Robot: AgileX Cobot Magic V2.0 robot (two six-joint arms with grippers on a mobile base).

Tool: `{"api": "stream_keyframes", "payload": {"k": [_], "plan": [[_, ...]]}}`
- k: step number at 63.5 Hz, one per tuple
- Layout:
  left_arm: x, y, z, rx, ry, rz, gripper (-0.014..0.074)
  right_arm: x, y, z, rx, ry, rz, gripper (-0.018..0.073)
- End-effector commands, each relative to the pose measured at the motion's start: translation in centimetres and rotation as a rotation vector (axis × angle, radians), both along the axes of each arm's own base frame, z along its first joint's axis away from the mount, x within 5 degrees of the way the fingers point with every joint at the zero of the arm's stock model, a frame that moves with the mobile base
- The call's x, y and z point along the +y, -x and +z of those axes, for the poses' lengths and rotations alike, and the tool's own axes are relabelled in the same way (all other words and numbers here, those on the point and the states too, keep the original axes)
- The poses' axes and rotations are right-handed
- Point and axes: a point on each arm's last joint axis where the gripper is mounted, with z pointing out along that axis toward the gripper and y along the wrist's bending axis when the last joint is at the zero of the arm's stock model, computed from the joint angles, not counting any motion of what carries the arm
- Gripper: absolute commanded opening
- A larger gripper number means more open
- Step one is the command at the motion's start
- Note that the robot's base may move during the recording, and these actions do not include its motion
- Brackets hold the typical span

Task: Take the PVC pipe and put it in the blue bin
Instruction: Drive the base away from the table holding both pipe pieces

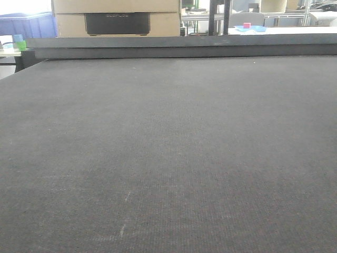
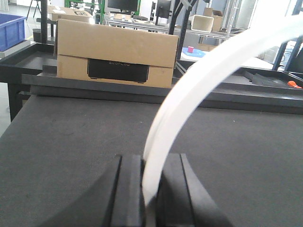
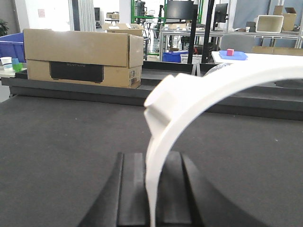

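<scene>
Where the left gripper [image 2: 151,165] presses its two black fingers together, we see a white PVC pipe [image 2: 163,137] clamped between them, curving up and off to the right above the bench [image 2: 71,142]. In the right wrist view, the right gripper [image 3: 152,165] is likewise clenched on a white curved PVC pipe [image 3: 163,142] with a thick collar [image 3: 175,97]; we cannot tell whether it is the same piece. Beyond the dark bench stands a cardboard box [image 2: 116,52]. Further back at far left we see the blue bin [image 2: 10,29], well apart from both grippers.
</scene>
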Motion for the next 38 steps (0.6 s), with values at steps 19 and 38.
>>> {"api": "stream_keyframes", "payload": {"k": [19,38], "plan": [[-0.02,0.17,0.24,-0.027,0.012,-0.005,-0.0111,-0.01,0.14,0.33,-0.041,0.021,0.001,-0.0169],[-0.02,0.17,0.24,-0.027,0.012,-0.005,-0.0111,-0.01,0.14,0.33,-0.041,0.021,0.001,-0.0169]]}}
